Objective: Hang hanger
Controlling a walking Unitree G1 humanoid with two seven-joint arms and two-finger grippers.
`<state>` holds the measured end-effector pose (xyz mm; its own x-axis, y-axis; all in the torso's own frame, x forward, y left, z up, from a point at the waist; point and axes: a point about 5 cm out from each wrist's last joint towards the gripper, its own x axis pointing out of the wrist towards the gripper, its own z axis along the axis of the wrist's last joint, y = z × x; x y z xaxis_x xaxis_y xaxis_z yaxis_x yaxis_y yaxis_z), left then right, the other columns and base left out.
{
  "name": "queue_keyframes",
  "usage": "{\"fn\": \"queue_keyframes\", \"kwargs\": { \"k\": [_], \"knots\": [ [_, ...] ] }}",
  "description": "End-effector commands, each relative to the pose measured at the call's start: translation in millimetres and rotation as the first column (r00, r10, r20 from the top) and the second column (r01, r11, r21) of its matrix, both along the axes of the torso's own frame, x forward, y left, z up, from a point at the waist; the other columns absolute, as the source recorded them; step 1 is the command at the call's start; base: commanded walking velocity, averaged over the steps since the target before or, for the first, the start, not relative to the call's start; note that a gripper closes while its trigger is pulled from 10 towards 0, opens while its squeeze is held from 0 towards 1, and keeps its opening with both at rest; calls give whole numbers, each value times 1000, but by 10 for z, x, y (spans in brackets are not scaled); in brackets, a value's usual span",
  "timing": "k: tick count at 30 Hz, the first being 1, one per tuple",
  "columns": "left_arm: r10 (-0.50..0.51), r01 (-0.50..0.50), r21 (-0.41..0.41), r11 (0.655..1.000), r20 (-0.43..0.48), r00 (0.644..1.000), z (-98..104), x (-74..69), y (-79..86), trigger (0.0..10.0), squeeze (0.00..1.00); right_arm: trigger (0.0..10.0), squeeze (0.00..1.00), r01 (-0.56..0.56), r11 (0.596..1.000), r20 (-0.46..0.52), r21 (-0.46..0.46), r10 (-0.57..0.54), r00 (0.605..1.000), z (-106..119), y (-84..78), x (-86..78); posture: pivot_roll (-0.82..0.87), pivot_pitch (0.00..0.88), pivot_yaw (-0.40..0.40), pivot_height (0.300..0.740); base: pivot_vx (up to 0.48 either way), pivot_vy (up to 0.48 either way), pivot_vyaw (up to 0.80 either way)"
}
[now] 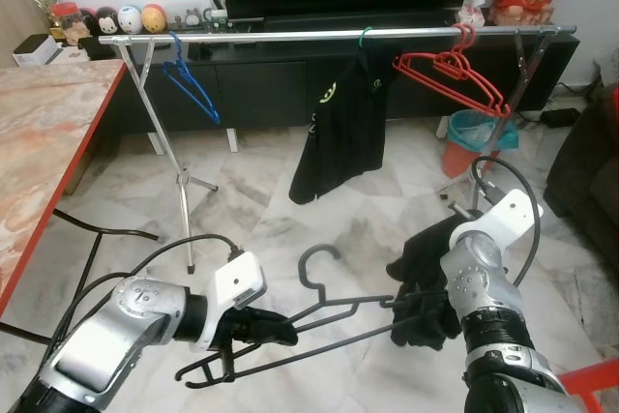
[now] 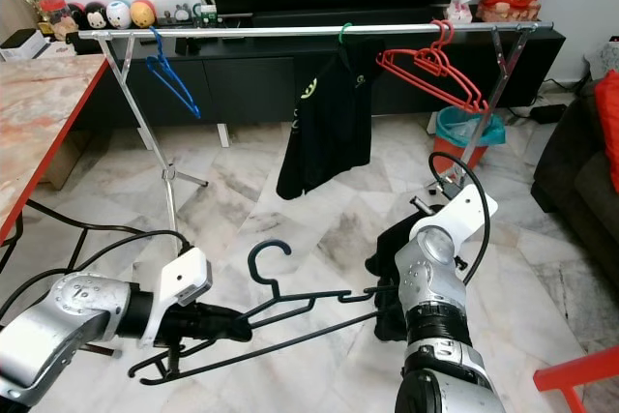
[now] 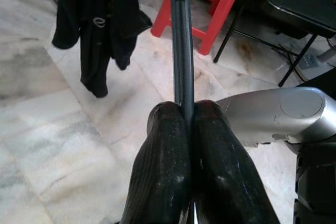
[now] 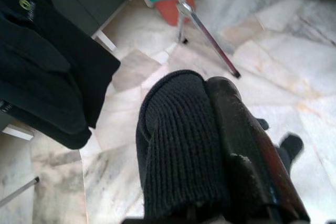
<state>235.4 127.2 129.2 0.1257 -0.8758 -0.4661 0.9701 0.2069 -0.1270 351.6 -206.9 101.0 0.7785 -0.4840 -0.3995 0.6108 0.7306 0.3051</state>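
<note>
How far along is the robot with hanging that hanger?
Done: the black hanger is picked up, pinched in the shut left claw, with a black garment in the right claw. Left: lifting its hook onto the rail, perhaps between the blue hanger and the black shirt.

A black wire hanger (image 1: 319, 311) lies nearly flat in mid-air above the marble floor, hook upward, held at one end. The chrome clothes rail (image 1: 329, 36) stands well beyond it.

L end effector (image 1: 266, 326) & R end effector (image 1: 418, 321) both clamped, arms low.
</note>
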Motion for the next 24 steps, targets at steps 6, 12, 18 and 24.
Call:
{"fn": "queue_keyframes", "kwargs": {
  "k": [6, 12, 18, 24],
  "knots": [
    [-39, 39, 6, 999, 1, 999, 63, -35, -108, 10000, 0, 10000, 0, -73, 997, 22, 5, 73, 997, 193, 199, 163, 58, 0, 2, 740, 0, 0, 0],
    [71, -72, 33, 997, 49, 996, 38, 108, -61, 10000, 0, 10000, 0, -134, 991, 38, 7, 133, 990, 297, 319, 228, 56, 0, 3, 740, 0, 0, 0],
    [241, -248, 48, 967, 130, 962, 5, 334, -95, 10000, 0, 10000, 0, -167, 986, 38, 27, 166, 985, 300, 389, 237, 55, 0, 3, 740, 0, 0, 0],
    [323, -333, 42, 942, 158, 933, -20, 428, -131, 10000, 0, 10000, 0, -184, 982, 41, 33, 182, 982, 305, 409, 237, 54, 0, 3, 740, 0, 0, 0]
  ]
}}
